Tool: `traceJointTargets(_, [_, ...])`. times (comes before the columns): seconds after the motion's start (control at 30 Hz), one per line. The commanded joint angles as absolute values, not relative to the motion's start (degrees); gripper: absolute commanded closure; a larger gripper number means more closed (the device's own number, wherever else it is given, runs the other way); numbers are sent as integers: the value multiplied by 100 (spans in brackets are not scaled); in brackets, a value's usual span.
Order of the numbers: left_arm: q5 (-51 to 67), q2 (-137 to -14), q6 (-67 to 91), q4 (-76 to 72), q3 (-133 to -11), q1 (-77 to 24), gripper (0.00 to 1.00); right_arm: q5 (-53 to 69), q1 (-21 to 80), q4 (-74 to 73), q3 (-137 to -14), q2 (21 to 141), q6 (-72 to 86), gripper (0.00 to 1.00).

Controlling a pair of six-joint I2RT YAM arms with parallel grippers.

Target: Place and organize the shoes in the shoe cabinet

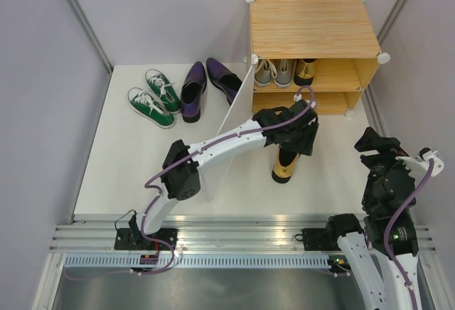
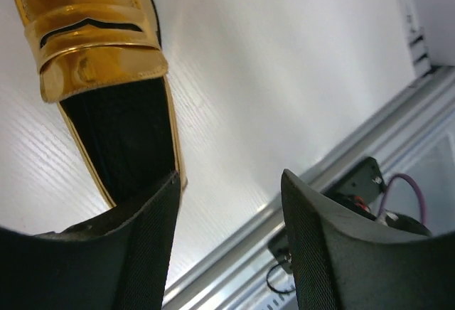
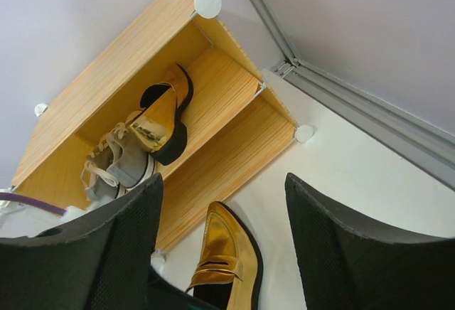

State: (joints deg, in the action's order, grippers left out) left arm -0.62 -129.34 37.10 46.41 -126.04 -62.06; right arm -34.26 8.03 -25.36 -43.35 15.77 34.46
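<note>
Because the left gripper [image 2: 229, 182] hangs with its jaws parted and only bare table [image 2: 284, 75] between them, the loose gold shoe [image 2: 99, 47] is not held. It sits on the table just ahead and to the left of the fingertips, its heel opening right at the tip of the left finger; whether pad and heel touch I cannot tell. Beyond this gripper stands the shoe cabinet [image 1: 313, 25], its white door [image 1: 234, 111] swung open to the gripper's left. The upper shelf holds 2 grey sneakers [image 1: 274, 72] and the shelved gold shoe [image 1: 306, 72]. The right gripper [image 3: 224, 182] hangs off to the right, jaws wide and empty, facing the cabinet mouth. By my reading, the step in hand is getting the 2nd gold shoe in beside its mate. The next move calls for drawing the left gripper away to the left without knocking the door, leaving the shoe on the table for the right gripper to come in and take. The green sneakers [image 1: 155, 97] and purple dress shoes [image 1: 206, 86], far to the left past the door, are not yet put away.
</note>
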Motion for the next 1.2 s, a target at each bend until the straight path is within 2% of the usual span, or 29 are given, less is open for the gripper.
traceJointTargets(0.0, [18,-11682,3367,4430,-12595,-6328,37,-3183,809,-2628,-4315,1503,3516,24])
traceJointTargets(0.07, [26,-11375,3200,4438,-12586,-6354,36,-3033,791,-2724,-4307,1642,3524,18])
traceJointTargets(0.13, [149,-10935,3068,4438,-12612,-6363,36,-2542,800,-2812,-4307,1844,3437,2])
traceJointTargets(0.23, [176,-10276,2629,4474,-12595,-6354,35,-1762,800,-3040,-4307,2363,3384,2])
traceJointTargets(0.33, [-1085,-9555,2066,4657,-12236,-6354,34,-892,800,-3006,-4106,2610,3725,2])
traceJointTargets(0.37, [-2090,-9362,1857,4719,-12095,-6346,33,-714,809,-2962,-4035,2663,3805,2])
traceJointTargets(0.47, [-2968,-8668,1468,4799,-11375,-6118,29,-308,800,-2874,-3701,2768,4060,2])
traceJointTargets(0.5, [-2927,-8179,1407,4781,-10520,-5360,26,-47,809,-2735,-3335,2829,4322,2])
traceJointTargets(0.53, [-2927,-8043,1380,4781,-10512,-5353,26,-44,817,-2733,-3331,2856,4324,2])
traceJointTargets(0.6, [-2805,-7815,1362,4738,-9935,-4626,22,166,861,-2559,-3095,2918,4482,2])
traceJointTargets(0.67, [-2610,-7446,1484,4633,-9521,-4038,17,89,1045,-2488,-3006,3049,4517,2])
traceJointTargets(0.87, [-2110,-6769,1828,4168,-8254,-3288,16,-491,2090,-2189,-2971,3989,4456,2])
traceJointTargets(1.0, [-2179,-6557,1793,3841,-7534,-3234,16,-1761,2960,-2293,-3102,4456,4631,2])
traceJointTargets(1.17, [-2302,-6434,1732,3612,-7076,-3164,15,-2425,3813,-2197,-3015,4631,4992,2])
